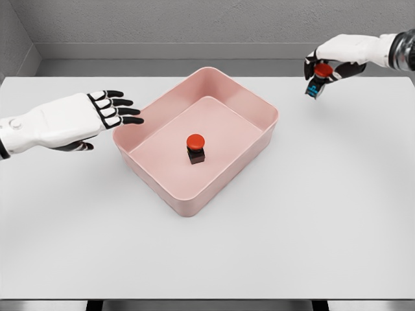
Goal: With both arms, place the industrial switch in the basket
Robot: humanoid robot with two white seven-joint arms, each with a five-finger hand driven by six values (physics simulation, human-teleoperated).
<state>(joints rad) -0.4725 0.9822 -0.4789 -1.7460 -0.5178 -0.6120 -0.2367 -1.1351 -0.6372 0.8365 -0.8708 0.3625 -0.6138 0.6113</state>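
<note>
Pink basket [256, 103] at centre holds 1 red-capped switch [195, 148] upright. At 2 o'clock, right hand [327, 65] grips a 2nd switch [319, 78] above the table [324, 227]. Left hand [107, 110], 9 o'clock, fingers spread, empty. Advice: carry inward over the rim before releasing.

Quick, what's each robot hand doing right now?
Left robot hand: open, holding nothing.
Right robot hand: closed on a red-buttoned switch.
</note>
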